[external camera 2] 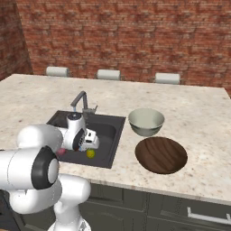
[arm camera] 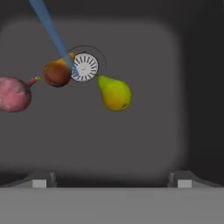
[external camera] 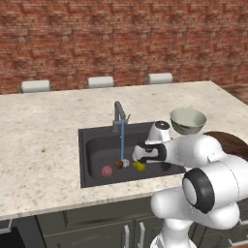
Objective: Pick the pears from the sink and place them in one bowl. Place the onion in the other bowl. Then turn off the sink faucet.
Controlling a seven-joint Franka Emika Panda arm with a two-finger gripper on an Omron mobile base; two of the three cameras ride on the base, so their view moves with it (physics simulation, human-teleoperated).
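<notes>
Lying on the floor of the dark grey, nearly black rectangular sink (arm camera: 144, 140), the yellow-green pear (arm camera: 114, 93) rests on its side just beside the small round metal drain (arm camera: 85, 67), its narrow stem end turned toward the drain and its fat end pointing away. In the hand view its long axis runs on a slant, from upper left to lower right, so it sits crosswise to neither finger exactly.

On the far side of the drain lies the brownish-orange pear (arm camera: 57, 73), touching the drain's rim, where the thin blue water stream (arm camera: 51, 30) lands. Just beyond that sits the small round pink-red onion (arm camera: 14, 94), near the brown pear but apart from it.

The two-finger gripper (arm camera: 111, 177) hangs above the basin looking straight down, its dark fingertips (arm camera: 40, 179) spread wide with nothing between them. The yellow-green pear lies ahead of the gap and a little toward its middle, well clear of the tips; it looks the nearest of the three, so the hand likely needs to shift forward over it, drop, and perhaps roll to close across the slim waist.

From the base views, the small grey metal faucet with the angular bent spout (external camera: 119, 116) stands at the back rim, and the deeper pale grey-white bowl (external camera 2: 145, 122) and the wide, shallow dark brown wooden bowl (external camera 2: 161, 154) wait on the counter, both unfilled.
</notes>
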